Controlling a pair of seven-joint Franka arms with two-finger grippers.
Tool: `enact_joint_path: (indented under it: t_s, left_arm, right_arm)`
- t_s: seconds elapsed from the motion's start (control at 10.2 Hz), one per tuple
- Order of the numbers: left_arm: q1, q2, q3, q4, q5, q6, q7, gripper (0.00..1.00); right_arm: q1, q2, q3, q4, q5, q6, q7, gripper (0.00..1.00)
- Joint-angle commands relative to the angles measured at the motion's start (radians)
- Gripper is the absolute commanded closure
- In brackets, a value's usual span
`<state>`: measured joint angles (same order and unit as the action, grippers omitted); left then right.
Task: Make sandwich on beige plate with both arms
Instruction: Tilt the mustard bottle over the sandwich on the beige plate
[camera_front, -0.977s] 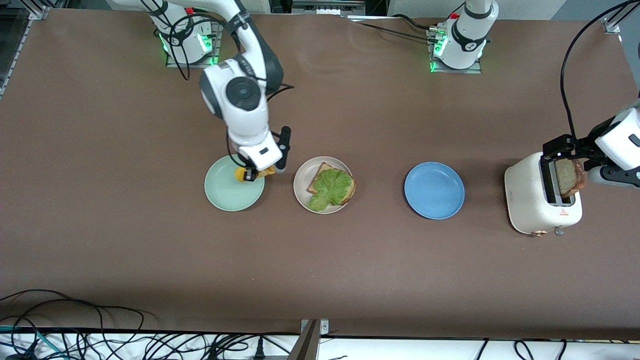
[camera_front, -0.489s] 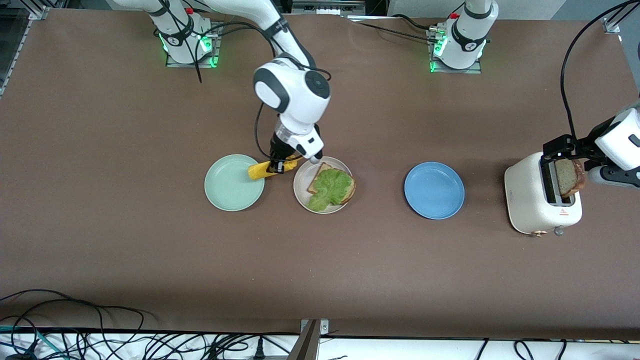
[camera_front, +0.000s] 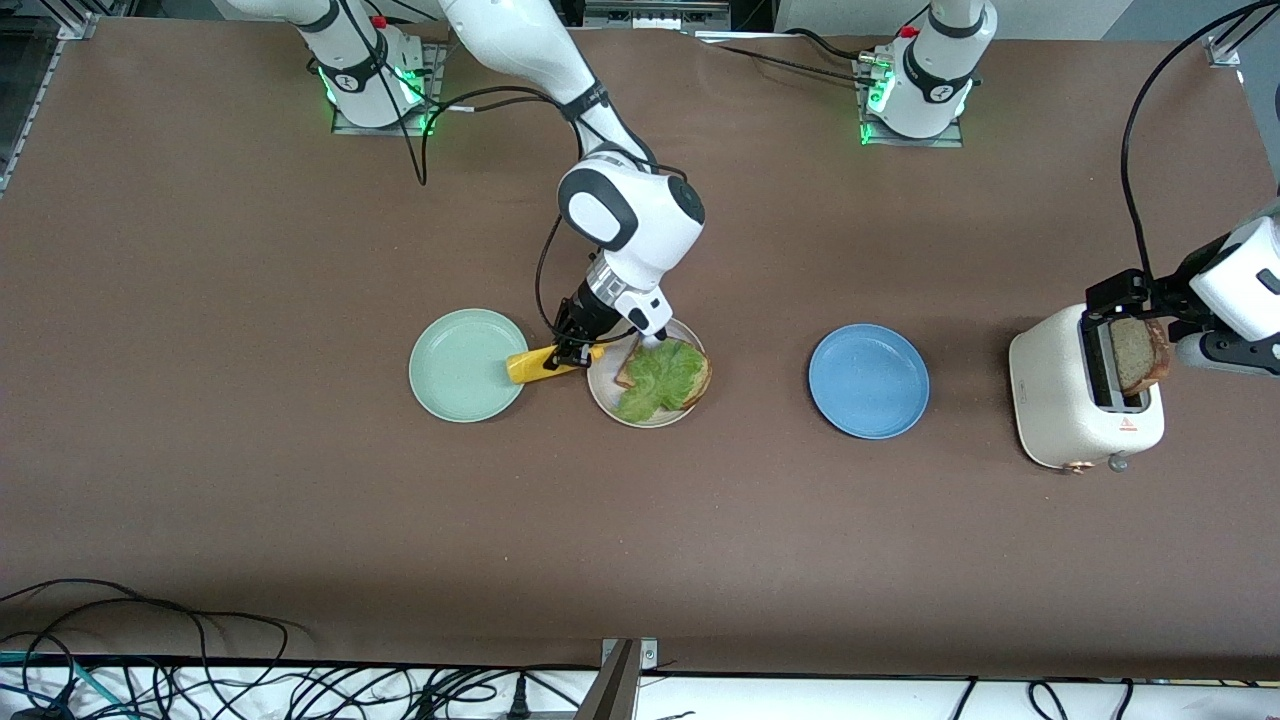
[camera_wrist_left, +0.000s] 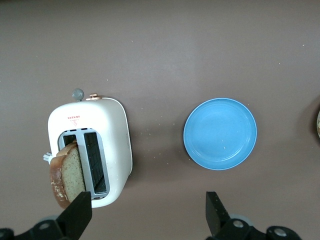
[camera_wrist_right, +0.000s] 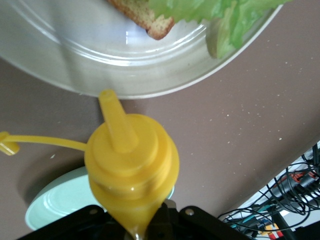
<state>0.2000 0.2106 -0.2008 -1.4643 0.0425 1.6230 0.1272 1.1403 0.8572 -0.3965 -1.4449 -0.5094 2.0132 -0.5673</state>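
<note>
Right gripper (camera_front: 570, 352) fingers clamped on yellow bottle (camera_front: 535, 365), tilted, nozzle at beige plate (camera_front: 604, 396) rim. Risk: nozzle short of lettuce (camera_front: 660, 378), so sauce could land on rim or bench (camera_front: 300, 500). Plate holds bread (camera_front: 628, 372) under lettuce. Mint plate (camera_front: 455, 375) and blue plate (camera_front: 868, 381) bare. Left gripper (camera_wrist_left: 147, 212) fingers wide open, holding nothing, over toaster (camera_front: 1075, 405) with slice (camera_front: 1138, 356) in the slot.

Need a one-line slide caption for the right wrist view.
Right pincer shut on a yellow mustard bottle, nozzle pointing at the beige plate holding bread and lettuce.
</note>
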Motion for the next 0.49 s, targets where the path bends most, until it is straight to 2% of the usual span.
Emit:
enact_joint_path:
  t_s: [0.0,0.29,0.39]
  left_arm:
    - [0.001,-0.004,-0.006,-0.001,0.034,0.002,-0.001,0.0]
    - [0.004,0.003,-0.005,-0.008,0.036,0.017,-0.001,0.0]
    - [0.009,0.012,-0.003,-0.027,0.036,0.041,-0.001,0.0]
  right_arm:
    - [0.013,0.04,-0.015,0.069,-0.021,-0.034,0.02,1.0]
    - [0.007,0.019,-0.019,0.106,-0.008,-0.062,-0.006,1.0]
    - [0.001,-0.01,-0.025,0.107,0.035,-0.077,-0.061,1.0]
